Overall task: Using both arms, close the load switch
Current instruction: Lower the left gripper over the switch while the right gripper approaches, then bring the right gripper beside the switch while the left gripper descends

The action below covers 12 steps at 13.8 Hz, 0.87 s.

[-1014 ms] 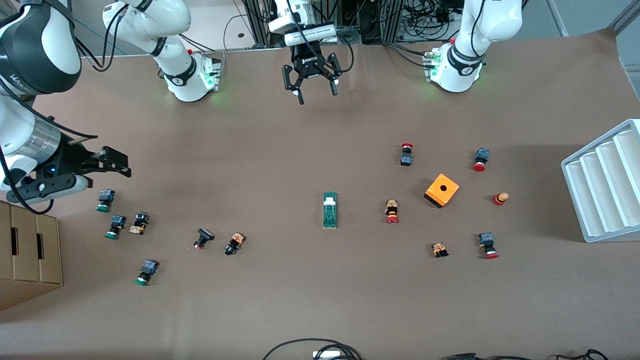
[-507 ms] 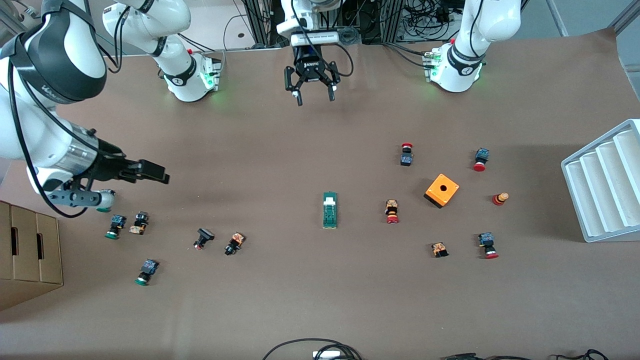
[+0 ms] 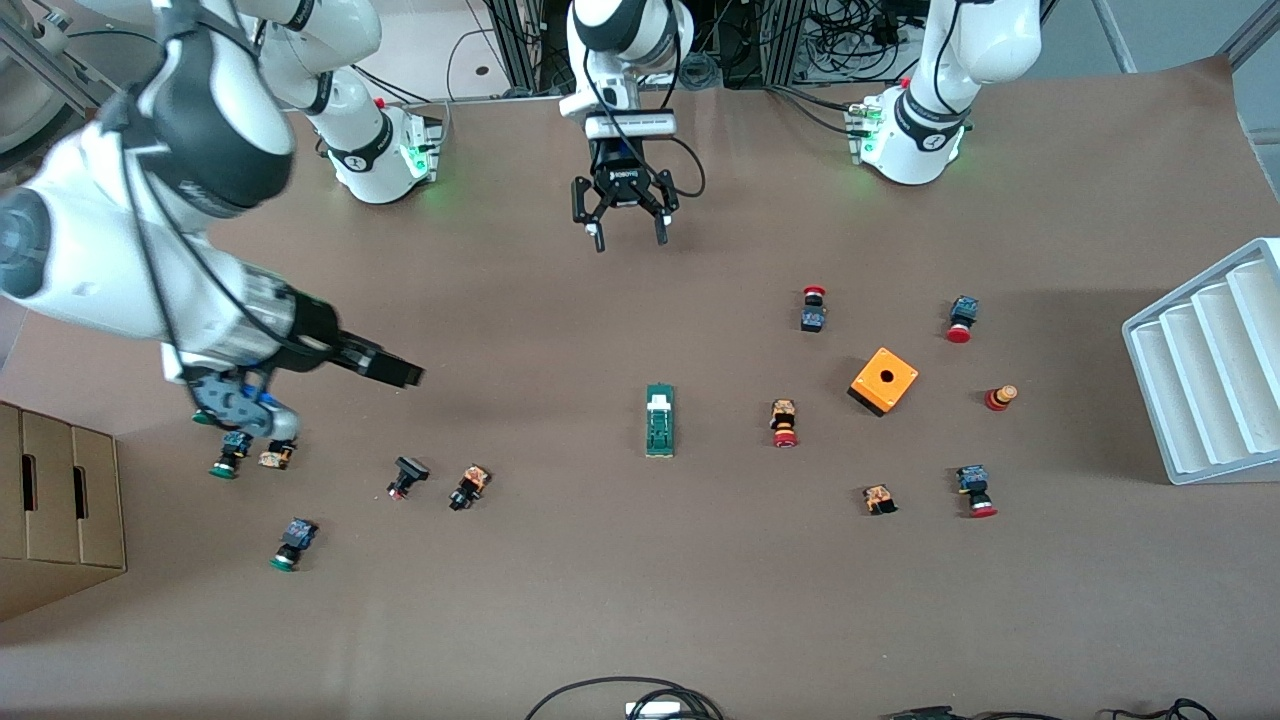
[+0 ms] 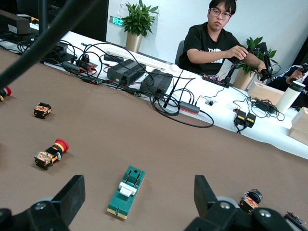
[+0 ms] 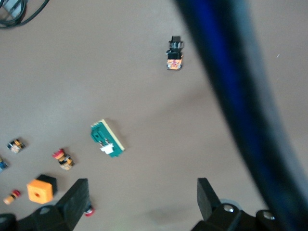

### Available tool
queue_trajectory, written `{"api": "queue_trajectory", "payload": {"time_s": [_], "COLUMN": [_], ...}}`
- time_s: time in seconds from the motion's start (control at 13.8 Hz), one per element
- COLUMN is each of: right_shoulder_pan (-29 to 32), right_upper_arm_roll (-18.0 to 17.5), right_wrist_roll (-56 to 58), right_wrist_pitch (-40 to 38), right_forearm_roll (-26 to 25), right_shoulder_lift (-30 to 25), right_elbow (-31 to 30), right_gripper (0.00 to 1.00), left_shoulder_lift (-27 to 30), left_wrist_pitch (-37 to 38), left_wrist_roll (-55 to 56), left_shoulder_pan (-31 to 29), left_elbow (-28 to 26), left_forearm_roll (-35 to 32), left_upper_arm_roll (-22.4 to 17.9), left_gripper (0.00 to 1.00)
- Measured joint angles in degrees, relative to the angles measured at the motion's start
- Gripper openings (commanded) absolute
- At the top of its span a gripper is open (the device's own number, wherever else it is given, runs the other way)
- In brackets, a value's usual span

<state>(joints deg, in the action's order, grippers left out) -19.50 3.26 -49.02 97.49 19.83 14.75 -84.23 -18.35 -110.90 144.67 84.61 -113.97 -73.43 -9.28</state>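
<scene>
The load switch (image 3: 659,420) is a narrow dark-green block with a white sliding piece. It lies flat near the middle of the table. My left gripper (image 3: 630,238) hangs open over bare table between the robots' bases and the switch. In the left wrist view the load switch (image 4: 126,191) lies ahead of the two wide-apart fingers (image 4: 72,197), untouched. My right gripper (image 3: 405,375) is open and empty over bare table toward the right arm's end from the switch. The right wrist view shows the load switch (image 5: 107,138) well below its fingers (image 5: 77,197).
Several red- and green-capped push buttons (image 3: 784,422) are scattered to both sides of the switch. An orange cube (image 3: 884,380) and a white stepped tray (image 3: 1210,365) stand toward the left arm's end. A cardboard box (image 3: 60,510) sits at the right arm's end. Cables (image 3: 630,700) lie at the front edge.
The right arm has swung in from the table's end, carrying its gripper toward the switch. The left gripper has come down and forward toward the switch. Both have stayed open.
</scene>
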Motion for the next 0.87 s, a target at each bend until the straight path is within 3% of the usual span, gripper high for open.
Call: {"api": "queue_trajectory", "payload": {"time_s": [0.29,0.87], "right_shoulder_pan": [-4.3,-5.0], "right_upper_arm_roll": [0.2,0.3], "right_wrist_roll": [-12.5,-28.4], "right_wrist_pitch": [1.9,3.5], "right_forearm_roll": [0.0,6.5], "right_shoulder_lift": [7.1,9.0], "right_elbow": [5.9,8.5], "right_gripper": [1.00,1.00], "left_shoulder_lift": [-0.9,-4.6], "left_wrist_pitch": [-0.4,-1.0], "left_wrist_roll": [0.3,-0.6], "left_shoulder_pan": [0.0,-0.1], "left_elbow": [-0.7,-4.7], "left_forearm_roll": [-2.4,-7.4], "left_upper_arm_roll": [-0.2,-0.4], "left_gripper": [1.00,1.00]}}
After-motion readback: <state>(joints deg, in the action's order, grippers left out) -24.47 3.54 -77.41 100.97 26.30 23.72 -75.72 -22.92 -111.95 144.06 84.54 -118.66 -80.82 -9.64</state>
